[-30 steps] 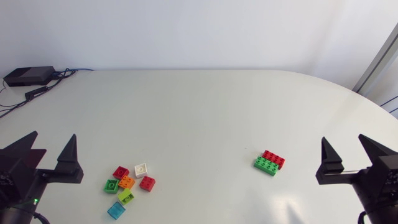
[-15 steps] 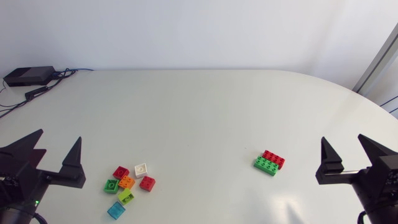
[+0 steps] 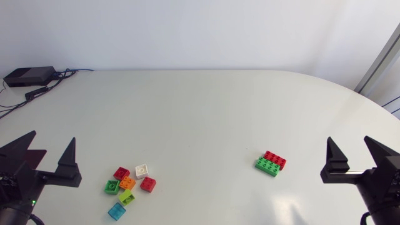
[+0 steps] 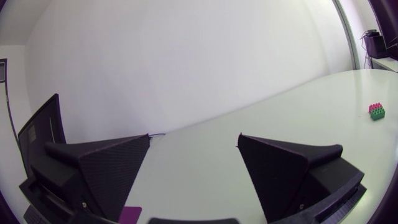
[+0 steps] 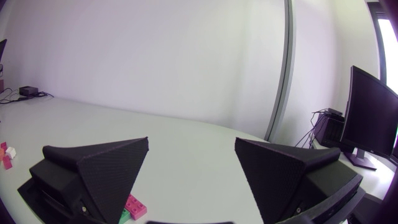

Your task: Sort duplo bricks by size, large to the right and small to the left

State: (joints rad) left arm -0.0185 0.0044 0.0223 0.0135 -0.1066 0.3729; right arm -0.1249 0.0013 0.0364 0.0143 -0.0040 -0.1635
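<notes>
Two bunches of bricks, and both pincers spread open, holding nothing.
Small bricks (image 3: 127, 182) sit lower left by the left pincer (image 3: 52, 139). Two big bricks (image 3: 267, 166) touch, lower right, near the right pincer (image 3: 348, 140). Wide white counter (image 3: 200, 119) lies between the bunches, both far from its back edge.

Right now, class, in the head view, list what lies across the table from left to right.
Left gripper → small bricks → large bricks → right gripper.

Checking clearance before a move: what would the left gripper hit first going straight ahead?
Probably the white wall: ahead of the left gripper only bare table shows before it; the large bricks lie far aside.
</notes>
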